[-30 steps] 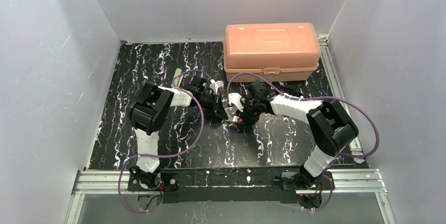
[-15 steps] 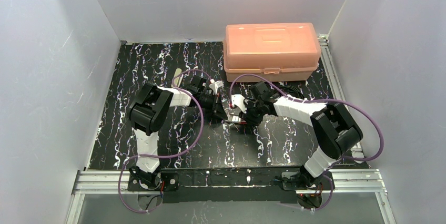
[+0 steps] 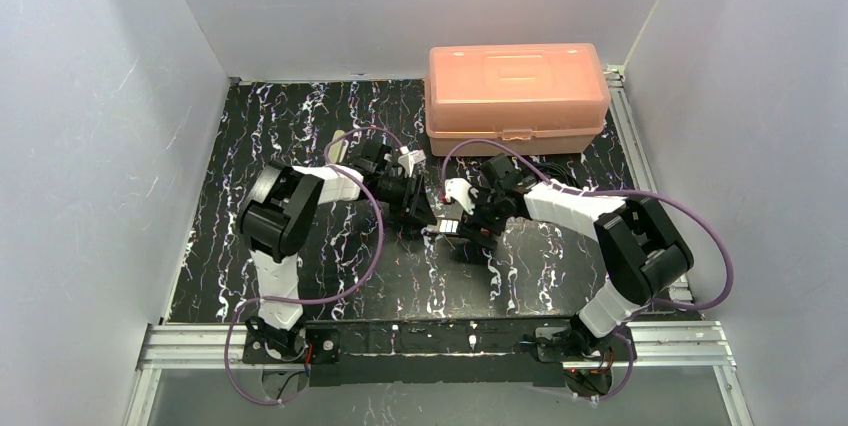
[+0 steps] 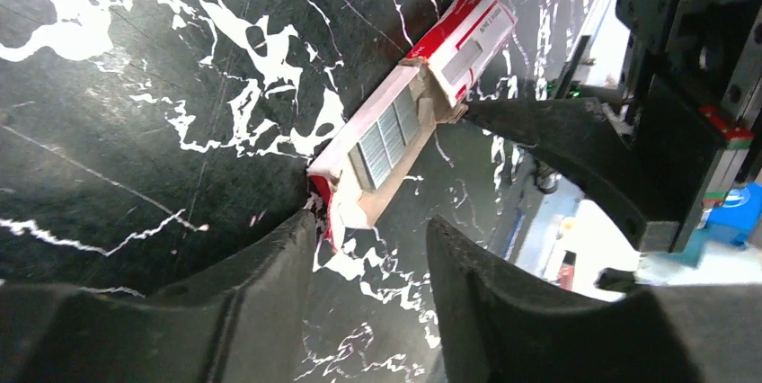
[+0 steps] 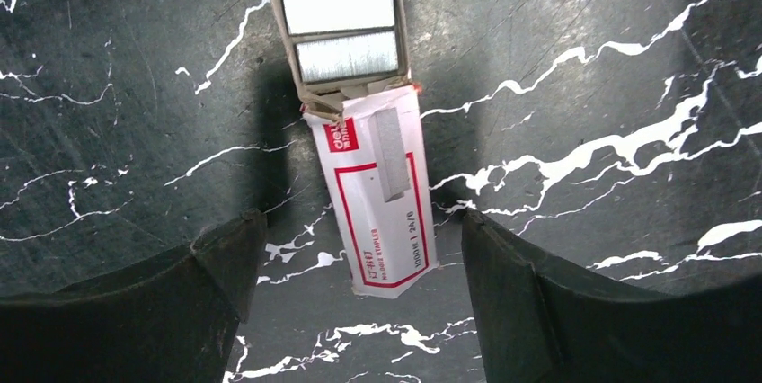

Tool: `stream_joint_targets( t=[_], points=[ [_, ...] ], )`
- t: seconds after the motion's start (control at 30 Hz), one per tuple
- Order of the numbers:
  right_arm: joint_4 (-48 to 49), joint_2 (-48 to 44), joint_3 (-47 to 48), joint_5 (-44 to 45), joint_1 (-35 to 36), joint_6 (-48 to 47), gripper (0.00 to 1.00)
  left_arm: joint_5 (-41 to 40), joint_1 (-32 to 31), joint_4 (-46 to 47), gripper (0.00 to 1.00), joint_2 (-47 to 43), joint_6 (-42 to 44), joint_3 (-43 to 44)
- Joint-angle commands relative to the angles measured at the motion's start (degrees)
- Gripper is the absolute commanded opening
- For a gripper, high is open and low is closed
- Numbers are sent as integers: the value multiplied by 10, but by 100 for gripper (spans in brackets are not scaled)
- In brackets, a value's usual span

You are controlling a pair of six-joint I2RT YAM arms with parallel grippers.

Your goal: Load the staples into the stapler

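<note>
Black marbled tabletop (image 5: 584, 59) carries the red staple box (image 5: 382, 194) lengthwise between the wide-apart jaws of the right gripper (image 5: 359, 230), untouched, its pale tray (image 4: 359, 208) of staples (image 5: 337, 10) slid out toward the left gripper (image 4: 373, 226), whose parted jaws perhaps graze the tray's end.

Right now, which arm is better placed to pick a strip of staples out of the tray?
Probably left: the left gripper, open, sits at the tray end, by the staples. The right gripper straddles the red sleeve.

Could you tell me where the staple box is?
In the top view, the staple box lies on the table between the left end effector and right end effector.
</note>
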Motion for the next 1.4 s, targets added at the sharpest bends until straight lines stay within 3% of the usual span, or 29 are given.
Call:
stream_joint_targets(
  t=[0.0,0.23,0.47,0.63,0.83,1.17,1.37],
  points=[
    [-62,-12,8,15,0,11,87,-54,12,-73,52,-33,62,10],
    [-50,-64,38,19,-10,44,87,-119,61,-144,68,-137,143,19],
    [-23,-82,50,-2,-30,82,85,-373,111,-190,81,-229,219,30],
    [-10,-92,39,-15,-36,86,85,-489,140,-210,82,-209,264,80],
    [-5,-101,29,-31,-44,86,83,-505,182,-234,85,-109,293,198],
    [-8,-102,25,-38,-58,83,82,-459,196,-280,70,30,311,328],
    [-12,-93,25,-46,-64,82,81,-445,196,-289,54,66,303,359]
  ],
)
